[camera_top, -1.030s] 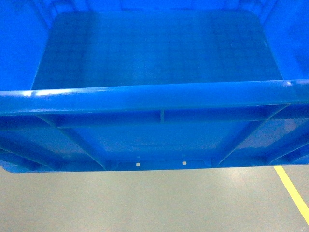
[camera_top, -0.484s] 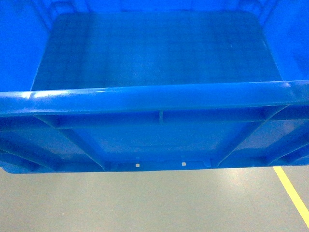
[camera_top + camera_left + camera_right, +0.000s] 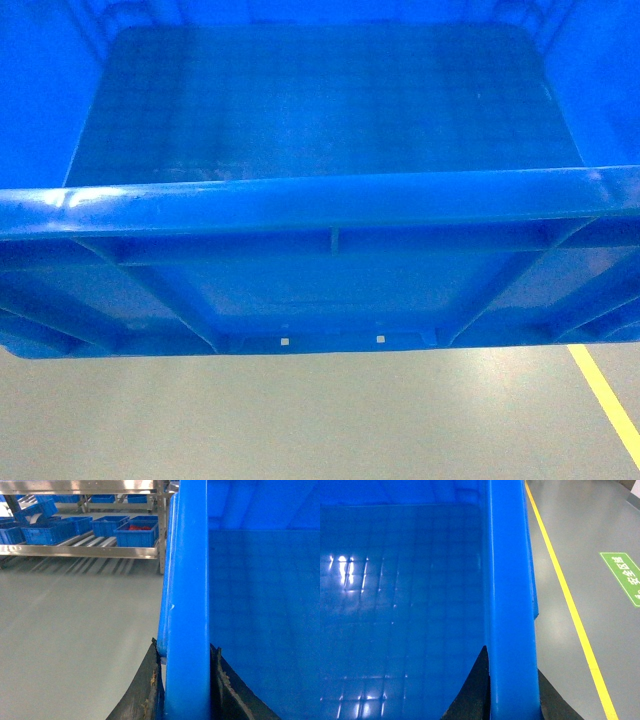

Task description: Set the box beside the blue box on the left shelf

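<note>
Bright even light; glare spots on the box (image 3: pixel 395 605) floor; left-wrist background blurred.

one large blue box (image 3: pixel 320 120); two claws; several small blue crates (image 3: pixel 135 532) on left shelf (image 3: pixel 85 551).

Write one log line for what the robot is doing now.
phase: carrying | left gripper: shut on blue crate rim | right gripper: same | roller shelf: ahead

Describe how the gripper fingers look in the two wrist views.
Little shows. The left gripper has dark, nearly black fingers with curved edges and worn, scuffed, chipped pale patches along the inner edge. The right gripper has similar dark, tapering fingers, smoother looking. No cables or markings are visible.
</note>
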Tool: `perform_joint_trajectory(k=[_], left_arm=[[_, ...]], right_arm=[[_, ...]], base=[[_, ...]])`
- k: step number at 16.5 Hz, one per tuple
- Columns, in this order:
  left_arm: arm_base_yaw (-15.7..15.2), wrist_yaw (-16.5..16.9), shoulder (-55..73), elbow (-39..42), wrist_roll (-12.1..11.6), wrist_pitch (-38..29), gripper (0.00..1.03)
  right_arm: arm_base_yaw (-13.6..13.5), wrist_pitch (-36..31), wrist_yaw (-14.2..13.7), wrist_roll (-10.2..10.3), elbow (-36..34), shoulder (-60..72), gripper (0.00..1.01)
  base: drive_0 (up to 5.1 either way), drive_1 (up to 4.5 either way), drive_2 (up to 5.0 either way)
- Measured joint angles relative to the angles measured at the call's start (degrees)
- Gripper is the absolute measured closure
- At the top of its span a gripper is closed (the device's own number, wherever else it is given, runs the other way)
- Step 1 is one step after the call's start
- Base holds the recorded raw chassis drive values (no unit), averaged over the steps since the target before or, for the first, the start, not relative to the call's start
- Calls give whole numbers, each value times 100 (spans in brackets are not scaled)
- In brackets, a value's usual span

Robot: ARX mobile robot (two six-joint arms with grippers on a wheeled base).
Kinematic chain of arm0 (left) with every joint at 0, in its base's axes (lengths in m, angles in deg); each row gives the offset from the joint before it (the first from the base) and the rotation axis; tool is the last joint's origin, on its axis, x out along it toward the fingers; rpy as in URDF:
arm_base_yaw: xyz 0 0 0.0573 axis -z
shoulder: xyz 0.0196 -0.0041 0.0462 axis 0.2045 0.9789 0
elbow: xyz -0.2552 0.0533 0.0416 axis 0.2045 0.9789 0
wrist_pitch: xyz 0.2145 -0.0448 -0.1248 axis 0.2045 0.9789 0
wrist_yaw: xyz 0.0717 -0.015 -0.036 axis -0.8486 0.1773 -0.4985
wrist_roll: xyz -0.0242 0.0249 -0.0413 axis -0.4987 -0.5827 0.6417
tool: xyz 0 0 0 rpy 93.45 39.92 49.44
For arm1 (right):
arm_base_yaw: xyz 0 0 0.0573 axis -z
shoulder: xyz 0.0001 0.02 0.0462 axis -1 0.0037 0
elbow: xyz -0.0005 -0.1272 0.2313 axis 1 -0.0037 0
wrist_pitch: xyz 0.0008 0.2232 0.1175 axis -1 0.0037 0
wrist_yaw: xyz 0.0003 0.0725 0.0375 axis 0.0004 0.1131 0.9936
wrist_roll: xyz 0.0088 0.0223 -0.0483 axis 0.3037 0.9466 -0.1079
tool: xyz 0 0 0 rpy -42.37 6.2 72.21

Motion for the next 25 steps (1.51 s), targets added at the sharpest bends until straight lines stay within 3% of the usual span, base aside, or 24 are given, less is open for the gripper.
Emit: perform_joint_trajectory(k=[25], left_arm=[[0,7,0,0,0,-2,86]], right_arm=[[0,-4,-2,0,-2,-2,93]], base=[[6,416,-405]])
